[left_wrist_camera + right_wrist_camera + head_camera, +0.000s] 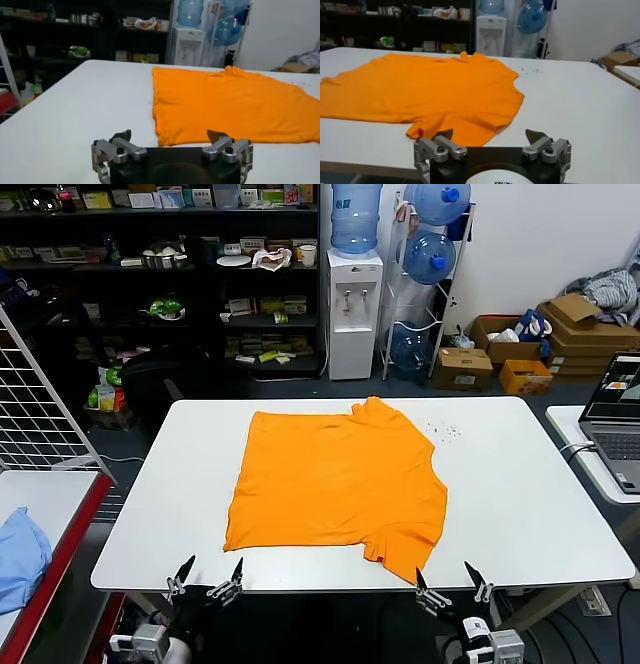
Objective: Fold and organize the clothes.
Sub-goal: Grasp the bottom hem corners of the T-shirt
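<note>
No lettering shows on the orange T-shirt (335, 482) — only plain orange fabric faces up. Labels on the shelf goods behind the desk are too small to read, and print on the right wrist's own housing is cut off.

The T-shirt lies spread flat on the white desk (520, 484), roughly central. Its hem runs along the 9 o'clock side, its collar sits toward 3 o'clock, one sleeve reaches toward 12 o'clock and the other toward 5 o'clock, close to the near edge of the desk.

The left gripper (205, 576) hovers at the desk's near edge around 7 o'clock, fingers spread wide and empty; the shirt's near hem corner lies just beyond them, not touching. The right gripper (452, 586) hovers at the near edge around 5 o'clock, fingers likewise spread and holding nothing — the near sleeve lies just ahead of its left fingertip, apart from it.

A light blue cloth (20, 559) rests on a separate side table at 8 o'clock. A laptop (620, 419) sits on another desk at 3 o'clock.
</note>
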